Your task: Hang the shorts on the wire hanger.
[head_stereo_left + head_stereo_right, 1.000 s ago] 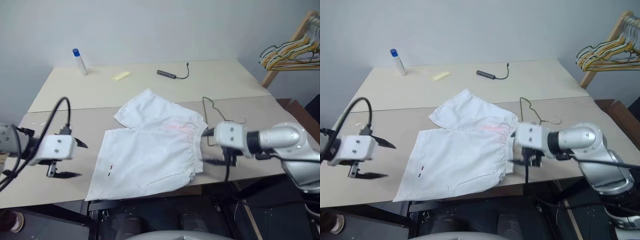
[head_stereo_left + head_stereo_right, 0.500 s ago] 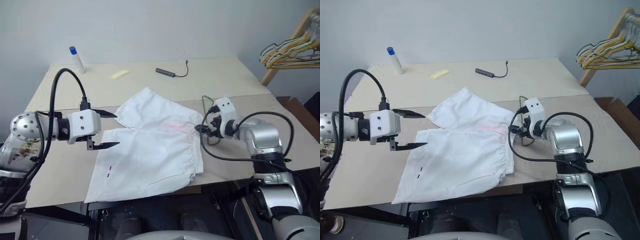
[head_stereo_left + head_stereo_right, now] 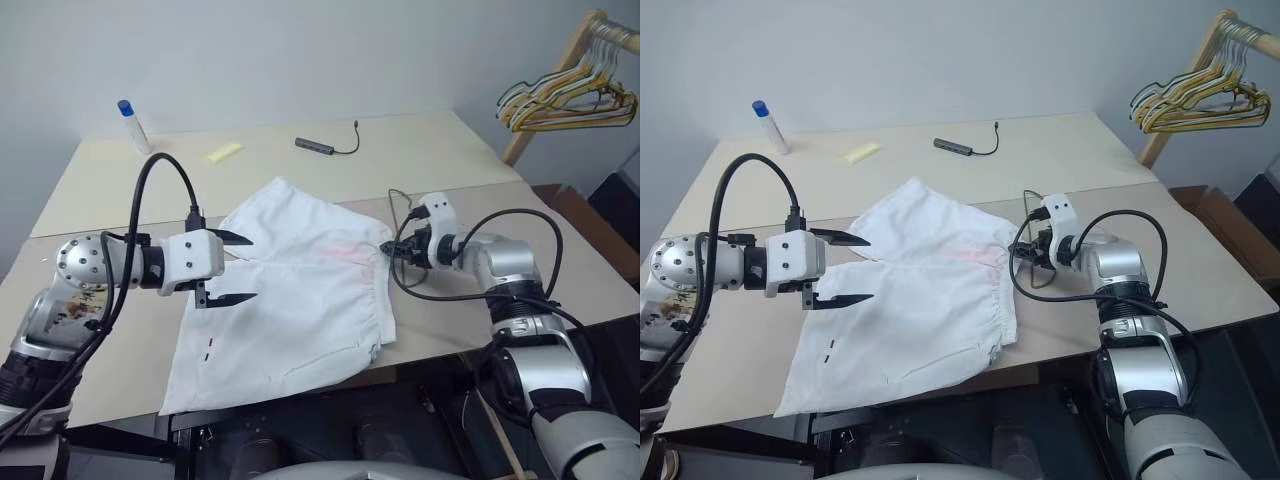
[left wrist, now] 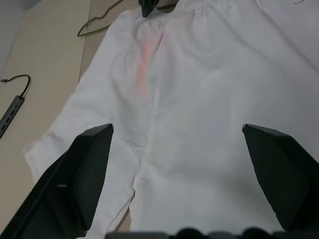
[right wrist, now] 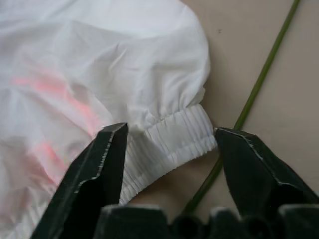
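**Now at the waistband corner, nothing gripped yet**

Right gripper (image 5: 169, 149) fingers stand partly apart, one on each side of the gathered elastic corner of the white cloth shorts (image 3: 300, 290); the cloth lies between them but they are not clamped on it. Just beside that corner runs the thin grey-olive wire hanger (image 3: 405, 215), flat on the beige table (image 3: 420, 160), its hook end on the far side of the waistband and partly behind the gripper in the head views.

Left gripper (image 3: 238, 268) has its two black fingers spread wide and empty, hovering over the leg end of the shorts, opposite the waistband, with no contact I can see.

The shorts lie spread out, waistband towards the hanger, a faint pink patch just inside the waistband, tiny red and black marks near the hem.

The step in hand looks like taking hold of the waistband. To do it well, the right fingers should bite only the elastic band, well onto the gathers, and stay off the wire running close past the outer finger. A pinch that catches the wire would drag the hanger along with the cloth. The left fingers probably need a second hold on the waistband, or on the hanger, before anything is lifted.

No container is on the table. Well beyond the shorts lie a white bottle with a blue cap (image 3: 130, 122), a yellow note (image 3: 222, 152) and a dark cable adapter (image 3: 325, 148).
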